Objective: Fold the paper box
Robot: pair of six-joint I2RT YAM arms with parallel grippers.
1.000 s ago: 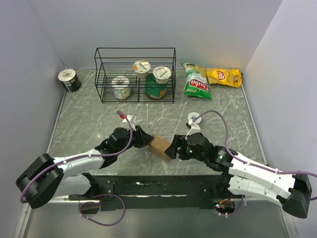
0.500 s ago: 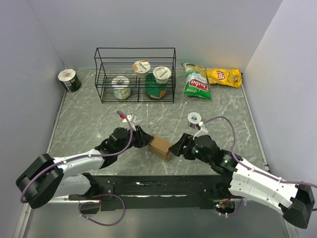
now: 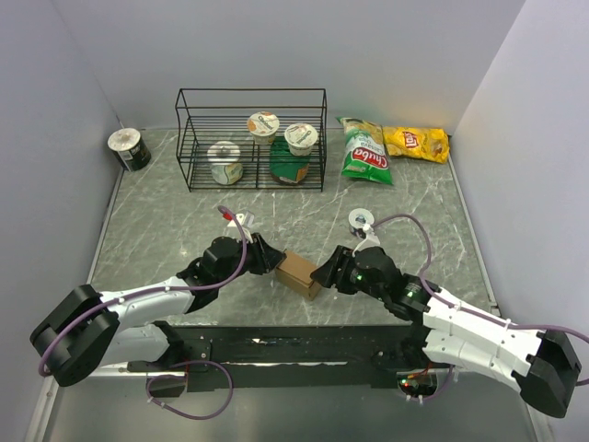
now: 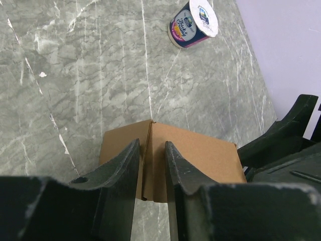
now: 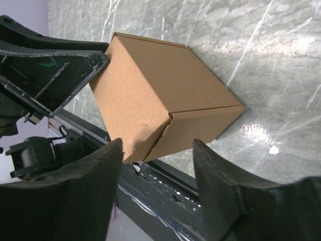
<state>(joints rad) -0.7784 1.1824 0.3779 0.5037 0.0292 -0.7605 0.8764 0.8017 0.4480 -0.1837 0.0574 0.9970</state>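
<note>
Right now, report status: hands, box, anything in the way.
Left hand shut on paper box edge. Right hand open, straddling box's other end. Box formed, one seam gaping slightly. Yogurt cup nearby, apart from both.

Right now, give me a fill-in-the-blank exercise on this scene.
The paper box is plain ____ cardboard.
The left hand grips the paper box, while the right hand stands ____.
The chip bag nearer the wire rack is ____.
Missing words: brown; open; green.
</note>
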